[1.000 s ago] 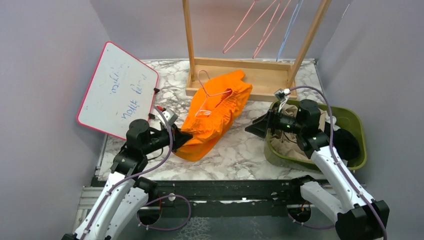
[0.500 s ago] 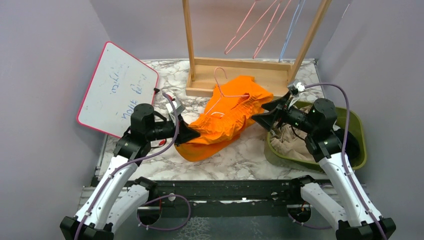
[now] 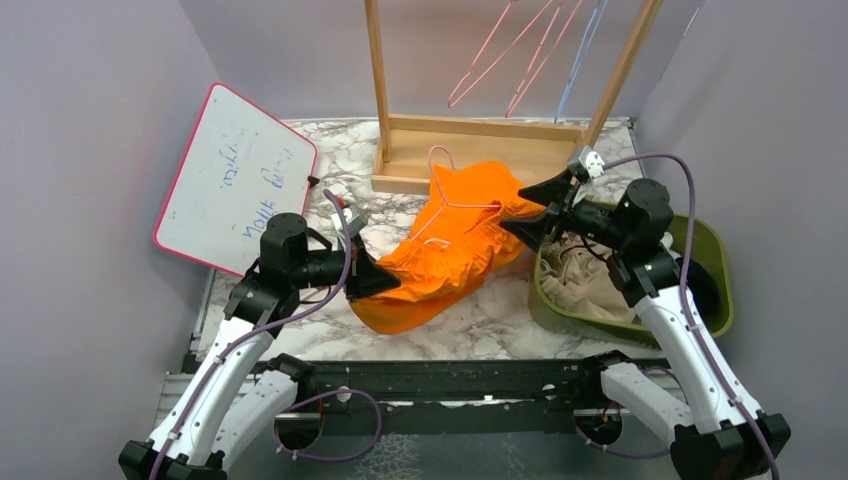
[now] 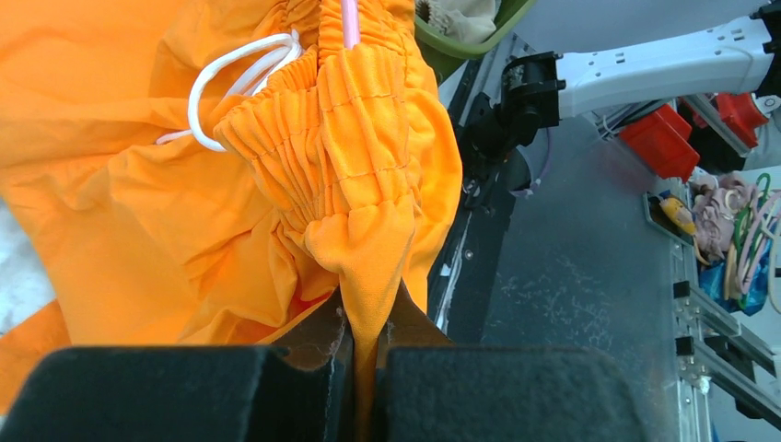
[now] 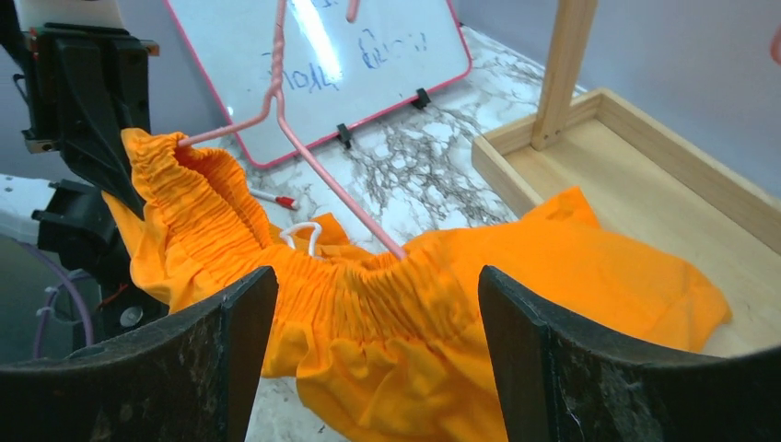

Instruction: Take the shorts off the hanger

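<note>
Marble table [image 3: 500, 320]: left gripper [image 3: 388, 284] clamps orange shorts [image 3: 450, 262], right gripper [image 3: 522, 208] gapes. Closing there may trap the hanger [image 5: 341, 188] too.

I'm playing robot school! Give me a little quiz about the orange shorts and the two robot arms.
1. True or false: the left gripper is pinching the orange shorts.
2. Fill the gap: the right gripper has its jaws ____.
3. Where is the pink hanger?
A. held by the left gripper
B. poking into the waistband of the shorts
C. held by the right gripper

Key: 1 true; 2 open; 3 B.
</note>
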